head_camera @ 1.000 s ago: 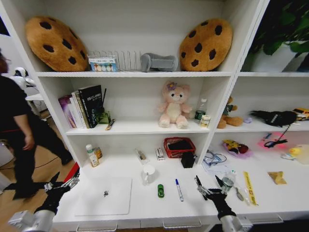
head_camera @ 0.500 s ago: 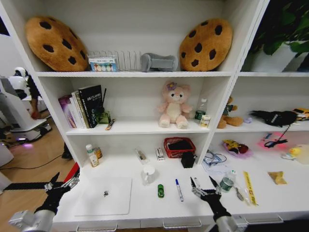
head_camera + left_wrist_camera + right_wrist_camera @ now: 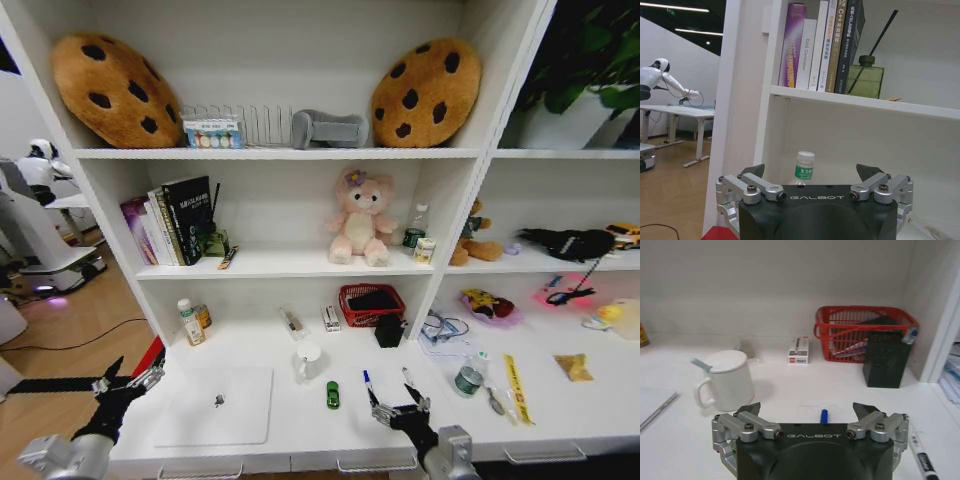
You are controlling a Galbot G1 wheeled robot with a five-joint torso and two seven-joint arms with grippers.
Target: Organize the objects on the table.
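Pen (image 3: 369, 387) beneath open right end effector (image 3: 398, 409).

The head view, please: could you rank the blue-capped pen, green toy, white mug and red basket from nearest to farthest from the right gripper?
From the open right gripper:
1. Blue-capped pen, just ahead of the fingers.
2. Green toy, toward the robot's left.
3. White mug, farther back-left.
4. Red basket, against the back wall.

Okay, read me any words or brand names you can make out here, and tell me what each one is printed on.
"GALBOT": black body of the left pincer.
"GALBOT": black body of the right pincer.
"DAS Controller": spine of the white book.
"C++": spine of the brown book.
"东方": green label of the white-capped bottle.
Other book spines and the small white box: mostly too blurred.
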